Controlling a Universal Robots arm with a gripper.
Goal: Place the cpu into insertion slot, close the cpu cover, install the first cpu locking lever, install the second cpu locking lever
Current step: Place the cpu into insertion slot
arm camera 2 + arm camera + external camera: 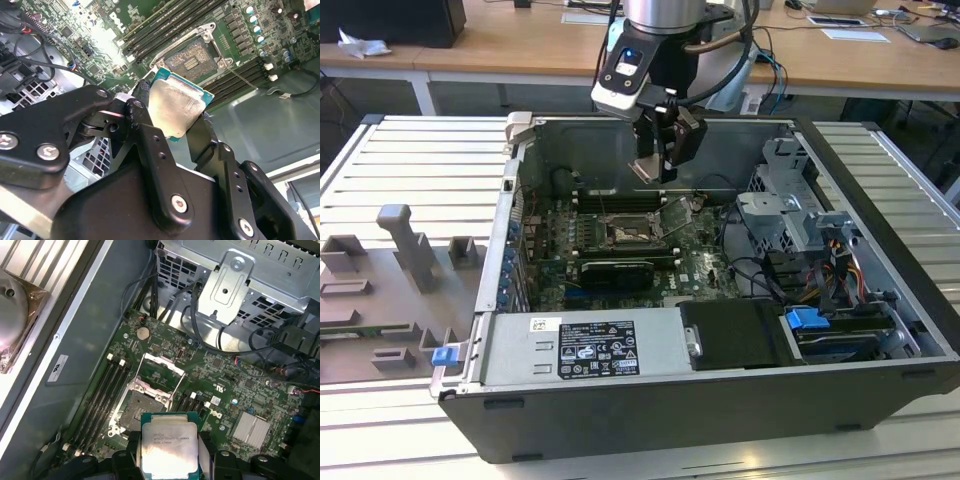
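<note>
— So, what is crowding the insertion slot (137, 407) inside the open computer case (720, 140)?

— Long memory slots (107, 390) are running along two sides of it. A black card (615, 270) is lying just beside it on the green board, and a power supply (585, 345) is sitting along the near wall. On the exterior view's right, a metal drive cage (790, 205) is standing with dark cables (200, 325) trailing from it onto the board.

— Is anything sitting over the socket?

— No. The cpu cover (162, 362) is standing tilted up at the socket's edge, on the exterior view's right, so the dark centre is lying bare.

— And where is the cpu (169, 450)?

— It is hanging in the air above the board, near the socket but apart from it. The gripper (655, 170) is clamping it. In both wrist views, one black finger (142, 97) is pressing on each of two opposite edges, and the pale metal face is showing between them. One whole edge is sticking out past the fingertips towards the socket.
</note>
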